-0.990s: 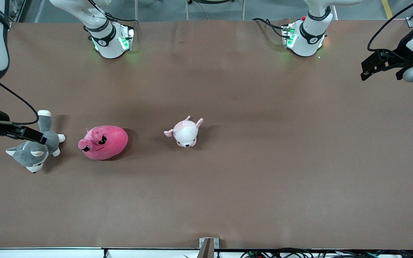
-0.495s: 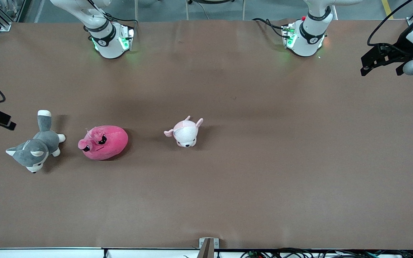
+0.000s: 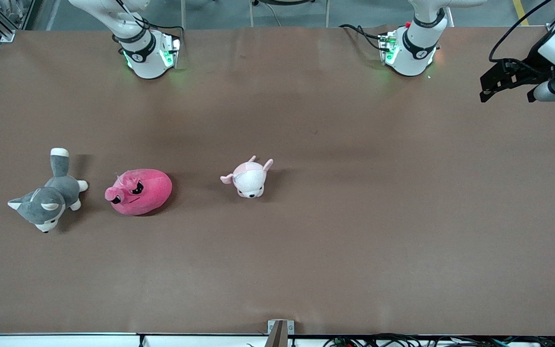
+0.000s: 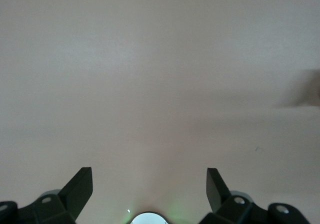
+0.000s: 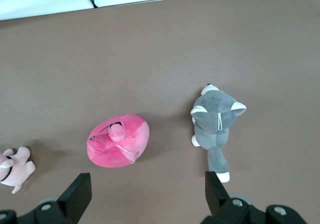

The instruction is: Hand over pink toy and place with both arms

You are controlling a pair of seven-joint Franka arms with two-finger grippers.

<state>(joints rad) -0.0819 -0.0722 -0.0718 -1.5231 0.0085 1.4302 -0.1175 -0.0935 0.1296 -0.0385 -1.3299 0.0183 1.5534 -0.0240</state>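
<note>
Three soft toys lie in a row on the brown counter (image 3: 354, 231), all toward the right arm's end or the middle of it: a grey and white plush (image 3: 48, 195) nearest that end, a deep pink plush (image 3: 138, 191) just beside it, and a pale pink and white plush (image 3: 248, 178) farther along toward the middle. Which of the two pink ones the task means is not settled by the pictures; both rest on the counter, well apart from either gripper and held by neither. The right gripper (image 5: 145, 196) is up in the air at the right arm's edge of the counter; only a dark tip of it shows in the front view, and its wrist view looks down on the deep pink plush (image 5: 119, 140) and the grey one (image 5: 216, 118), with its fingers spread wide and nothing between them. The left gripper (image 3: 504, 84) hangs over the left arm's end of the counter, its fingers (image 4: 80, 189) likewise wide apart, with only bare counter beneath. As to progress, this scene fits two stages: a pink toy lying where it waits to be picked up by one arm and passed to the other, or a toy already passed across and set down, with both arms pulled away. No toy is in the air and no handover is in hand at this moment.
</note>
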